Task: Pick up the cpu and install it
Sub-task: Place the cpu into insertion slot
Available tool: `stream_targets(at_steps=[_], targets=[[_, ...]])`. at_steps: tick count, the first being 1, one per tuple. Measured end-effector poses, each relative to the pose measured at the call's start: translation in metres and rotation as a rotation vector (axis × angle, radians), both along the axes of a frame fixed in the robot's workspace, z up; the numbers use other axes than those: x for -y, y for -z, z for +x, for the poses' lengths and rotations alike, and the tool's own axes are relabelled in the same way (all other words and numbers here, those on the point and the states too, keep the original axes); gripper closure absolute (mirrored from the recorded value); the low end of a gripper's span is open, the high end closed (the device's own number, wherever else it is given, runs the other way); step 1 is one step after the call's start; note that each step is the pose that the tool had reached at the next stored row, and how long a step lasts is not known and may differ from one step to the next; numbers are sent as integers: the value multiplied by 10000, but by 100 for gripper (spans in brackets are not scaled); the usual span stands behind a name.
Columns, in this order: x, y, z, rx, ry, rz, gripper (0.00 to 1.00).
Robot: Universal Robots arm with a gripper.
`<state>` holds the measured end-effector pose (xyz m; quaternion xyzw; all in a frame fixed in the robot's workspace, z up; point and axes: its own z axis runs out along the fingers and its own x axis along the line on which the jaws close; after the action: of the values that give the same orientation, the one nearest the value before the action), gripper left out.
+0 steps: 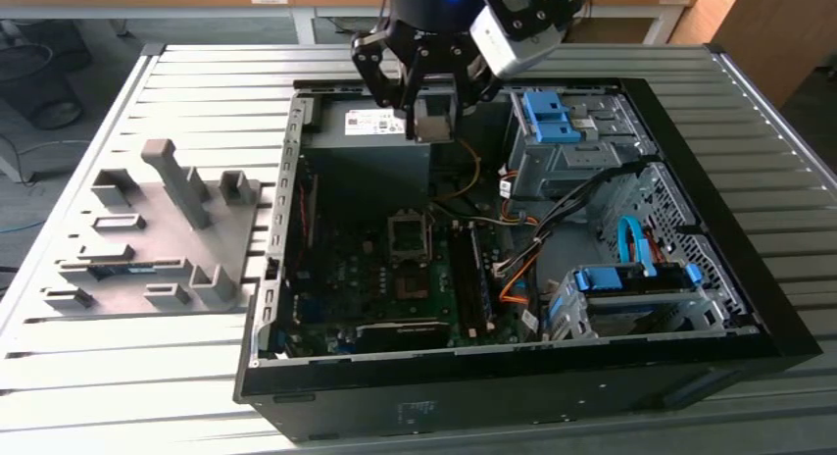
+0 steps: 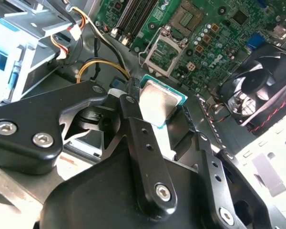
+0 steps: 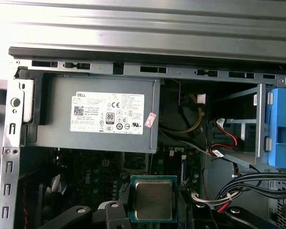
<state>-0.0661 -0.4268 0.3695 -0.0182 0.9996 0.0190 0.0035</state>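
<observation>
My gripper (image 1: 433,120) hangs over the back of the open computer case (image 1: 732,332), above the grey power-supply box (image 1: 372,146). It is shut on the cpu (image 1: 434,131), a small square chip with a silvery metal top and a green rim. In both wrist views the cpu (image 2: 157,101) (image 3: 153,196) sits clamped between the two black fingers (image 2: 133,119). The open socket (image 1: 408,234) (image 2: 165,51) lies on the motherboard (image 1: 379,278) below and ahead of the chip, with nothing in it.
A grey fixture block (image 1: 157,229) with several slots stands on the table at the exterior view's left. Inside the case are blue drive caddies (image 1: 550,117), cable bundles (image 1: 523,254), memory slots (image 1: 473,274) and a black fan (image 2: 257,90).
</observation>
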Motion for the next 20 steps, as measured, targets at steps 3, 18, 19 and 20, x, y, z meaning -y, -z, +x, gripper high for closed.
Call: stream_targets(at_steps=[3, 18, 19, 20], targets=[[4, 15, 0, 0, 0, 0, 53], [22, 86, 0, 1, 0, 0, 53], [23, 90, 0, 0, 1, 0, 53], [24, 95, 0, 0, 0, 0, 53]])
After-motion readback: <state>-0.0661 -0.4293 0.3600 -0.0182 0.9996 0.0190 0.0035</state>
